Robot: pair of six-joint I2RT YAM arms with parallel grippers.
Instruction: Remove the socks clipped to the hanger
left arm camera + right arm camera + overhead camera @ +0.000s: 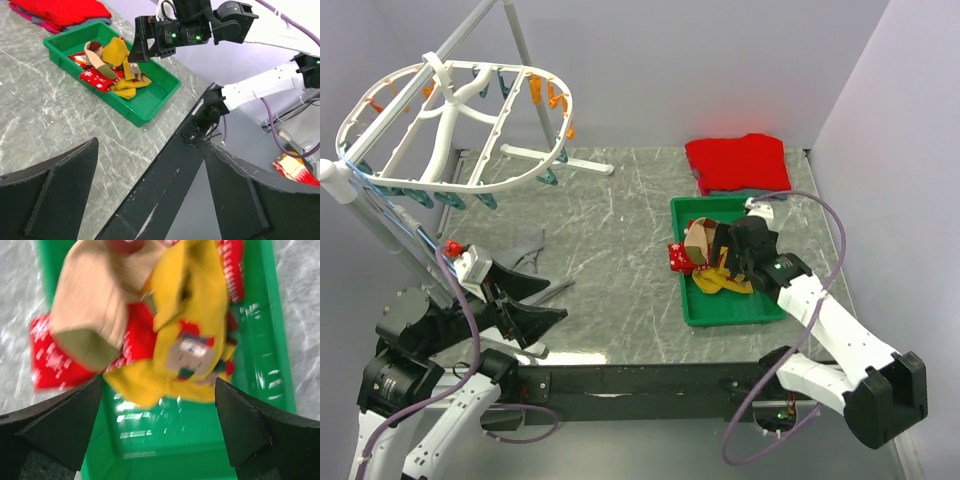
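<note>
L grip: nearest, 7 o'clock of table in top view. Jaws spread wide, nothing between them, parked high over the marble.
Grey fabric: flat on table just beyond L grip. Can't tell if it's a sock.
R grip: 3 o'clock, hovering above the tray. Jaws wide apart, empty; cloth lies below the fingers, not between them.
Tray: green, under R grip.
Socks: heaped in tray's far half. Yellow sock on top, tan sock at its 9 o'clock, red patterned sock draped over tray's left wall.
Red-yellow scrap: past near table edge in L wrist view. Too small to name.
Red garment: folded, 1 o'clock, beyond tray. Not part of the job.
Hanger: farthest, 10 o'clock, raised and tilted. Teal clips and orange clips look bare; far rim hard to read.
Step (my read): drop-off done, R grip needs to clear.
Do it well: lift straight up before swinging, keep jaws wide so no cloth snags, avoid the draped red sock. Then check hanger rim for stragglers.
</note>
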